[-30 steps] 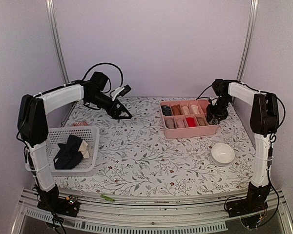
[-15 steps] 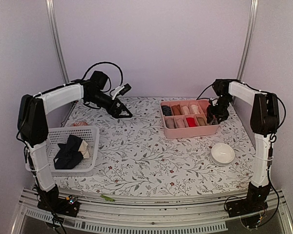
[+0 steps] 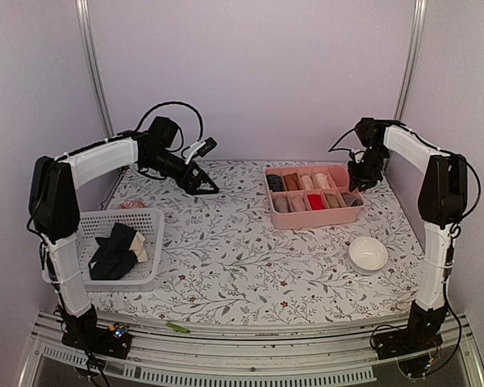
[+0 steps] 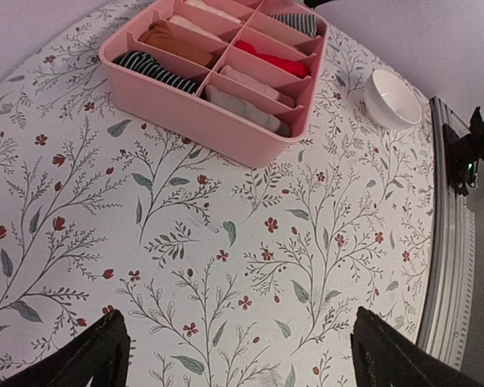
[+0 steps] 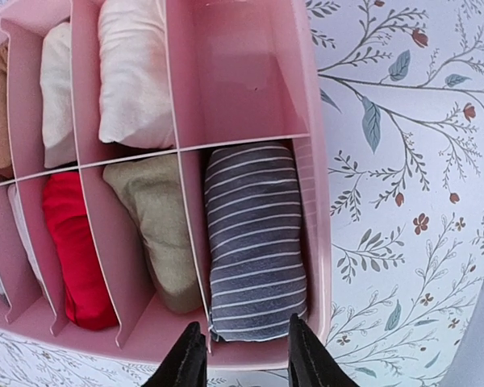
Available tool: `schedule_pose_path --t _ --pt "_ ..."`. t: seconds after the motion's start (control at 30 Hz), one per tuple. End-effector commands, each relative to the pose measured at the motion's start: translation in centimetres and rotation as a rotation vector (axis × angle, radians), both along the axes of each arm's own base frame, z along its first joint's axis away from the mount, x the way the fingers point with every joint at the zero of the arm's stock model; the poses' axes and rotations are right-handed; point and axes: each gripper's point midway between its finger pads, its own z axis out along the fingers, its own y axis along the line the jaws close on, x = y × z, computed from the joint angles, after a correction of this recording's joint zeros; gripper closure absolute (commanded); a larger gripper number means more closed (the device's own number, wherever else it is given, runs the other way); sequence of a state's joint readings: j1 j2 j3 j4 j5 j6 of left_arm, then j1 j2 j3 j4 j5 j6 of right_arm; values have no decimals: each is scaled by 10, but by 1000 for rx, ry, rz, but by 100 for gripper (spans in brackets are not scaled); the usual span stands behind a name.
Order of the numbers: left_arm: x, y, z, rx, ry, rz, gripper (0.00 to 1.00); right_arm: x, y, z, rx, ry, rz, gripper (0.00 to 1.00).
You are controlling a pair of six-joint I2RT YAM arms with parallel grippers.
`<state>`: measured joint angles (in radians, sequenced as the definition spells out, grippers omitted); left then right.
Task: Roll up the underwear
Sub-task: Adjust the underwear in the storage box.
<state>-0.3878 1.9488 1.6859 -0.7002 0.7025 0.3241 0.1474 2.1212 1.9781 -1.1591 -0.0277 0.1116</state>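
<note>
My right gripper [image 3: 356, 184] hangs open just above the right end of the pink divided tray [image 3: 315, 216]. In the right wrist view its jaws [image 5: 242, 355] stand apart over the near end of a grey-and-white striped underwear roll [image 5: 254, 234], which lies in its compartment, not gripped. An olive-tan roll [image 5: 157, 234], a red roll [image 5: 73, 250] and a cream roll [image 5: 133, 72] fill neighbouring compartments. The compartment behind the striped roll [image 5: 234, 72] is bare. My left gripper [image 3: 208, 189] is open and empty above the far-left table. Black underwear [image 3: 113, 251] and a cream piece [image 3: 141, 251] lie in the white mesh basket [image 3: 149, 218].
A white bowl [image 3: 368, 254] sits near the table's right front, and it also shows in the left wrist view [image 4: 391, 98]. The floral tablecloth [image 4: 250, 242] lies under my left gripper [image 4: 242, 343]. The tray [image 4: 194, 105] shows there with several rolls.
My right gripper has risen from the tray's right end. The striped roll stays in its compartment. The left arm has barely moved.
</note>
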Motion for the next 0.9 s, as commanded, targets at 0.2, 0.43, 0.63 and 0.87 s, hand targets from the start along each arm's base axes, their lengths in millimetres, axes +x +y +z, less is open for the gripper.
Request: schedule_pose_path --t 0.2,0.43,0.63,0.87 --pt "8 4 11 -7 -30 16 4 -25 -13 -41 -59 126 0 88" --pt "22 12 22 16 -97 43 4 -48 -15 -80 -68 220 20 95" --pt "47 31 58 18 -217 97 4 -24 -11 -43 -47 92 11 92" --pt "74 62 114 1 -366 230 4 8 -12 48 -51 -132 14 74"
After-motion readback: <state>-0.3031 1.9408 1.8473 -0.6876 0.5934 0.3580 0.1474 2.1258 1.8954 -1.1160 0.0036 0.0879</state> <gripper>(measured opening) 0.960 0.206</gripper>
